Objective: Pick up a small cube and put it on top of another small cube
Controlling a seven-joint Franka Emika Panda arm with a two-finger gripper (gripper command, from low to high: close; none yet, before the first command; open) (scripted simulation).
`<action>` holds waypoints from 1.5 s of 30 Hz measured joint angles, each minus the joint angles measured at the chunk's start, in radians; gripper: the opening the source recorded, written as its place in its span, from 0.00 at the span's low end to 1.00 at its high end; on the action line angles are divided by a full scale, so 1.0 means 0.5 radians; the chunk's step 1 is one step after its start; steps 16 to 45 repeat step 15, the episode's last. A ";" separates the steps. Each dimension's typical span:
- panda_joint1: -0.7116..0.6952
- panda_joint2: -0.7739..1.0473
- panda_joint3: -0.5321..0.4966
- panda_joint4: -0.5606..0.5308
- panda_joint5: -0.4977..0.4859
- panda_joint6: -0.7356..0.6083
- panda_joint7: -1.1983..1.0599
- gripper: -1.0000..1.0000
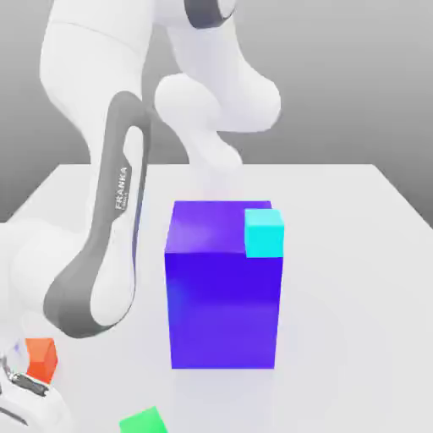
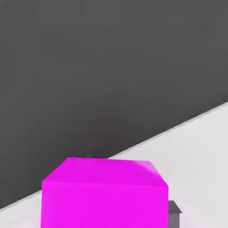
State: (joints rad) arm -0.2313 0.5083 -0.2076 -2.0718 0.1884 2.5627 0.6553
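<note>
While the arm [image 1: 110, 254] bends low toward the near corner of the white table [image 1: 364, 254] on the exterior view's left, the hand view looks straight onto a magenta cube [image 2: 104, 196], very close and centred. 1 grey finger [image 2: 174, 214] lies right against that cube's side. The opposite finger is hidden behind the cube, so the grip cannot be fully confirmed, but the jaws look nearly closed around it, with the magenta cube between them. Whether the cube rests on the table or has lifted cannot be told, since its underside is cut off. In the exterior view, a red cube [image 1: 41, 357] sits on the table just beside the arm's lower end, and a green cube [image 1: 144, 420] lies near it at the front edge. A tall blue block [image 1: 221, 296] stands in the middle of the table, well apart from both. A cyan cube [image 1: 264, 232] shows at the block's upper corner on the exterior view's right; whether it rests on the block or stands behind it cannot be told. As a judgement, the task is at its 1st stage: a cube appears grasped, and nothing is stacked yet. Lifting, carrying it over another small cube, lowering and releasing all remain.
</note>
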 joint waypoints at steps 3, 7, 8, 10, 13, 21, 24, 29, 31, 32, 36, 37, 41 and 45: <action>0.169 -0.192 0.011 -0.152 -0.053 -0.037 0.186 0.00; 0.414 -0.454 0.049 -0.382 -0.179 -0.053 0.506 0.00; 0.444 -0.456 0.059 -0.411 -0.188 -0.023 0.544 0.00; 0.456 -0.367 0.083 -0.427 -0.163 0.083 0.551 0.00; 0.443 -0.250 0.111 -0.425 -0.127 0.196 0.532 1.00; 0.443 -0.250 0.111 -0.425 -0.127 0.196 0.532 1.00; 0.443 -0.250 0.111 -0.425 -0.127 0.196 0.532 1.00; 0.443 -0.250 0.111 -0.425 -0.127 0.196 0.532 1.00; 0.443 -0.250 0.111 -0.425 -0.127 0.196 0.532 1.00; 0.443 -0.250 0.111 -0.425 -0.127 0.196 0.532 1.00; 0.443 -0.250 0.111 -0.425 -0.127 0.196 0.532 1.00; 0.443 -0.250 0.111 -0.425 -0.127 0.196 0.532 1.00; 0.443 -0.250 0.111 -0.425 -0.127 0.196 0.532 1.00; 0.443 -0.250 0.111 -0.425 -0.127 0.196 0.532 1.00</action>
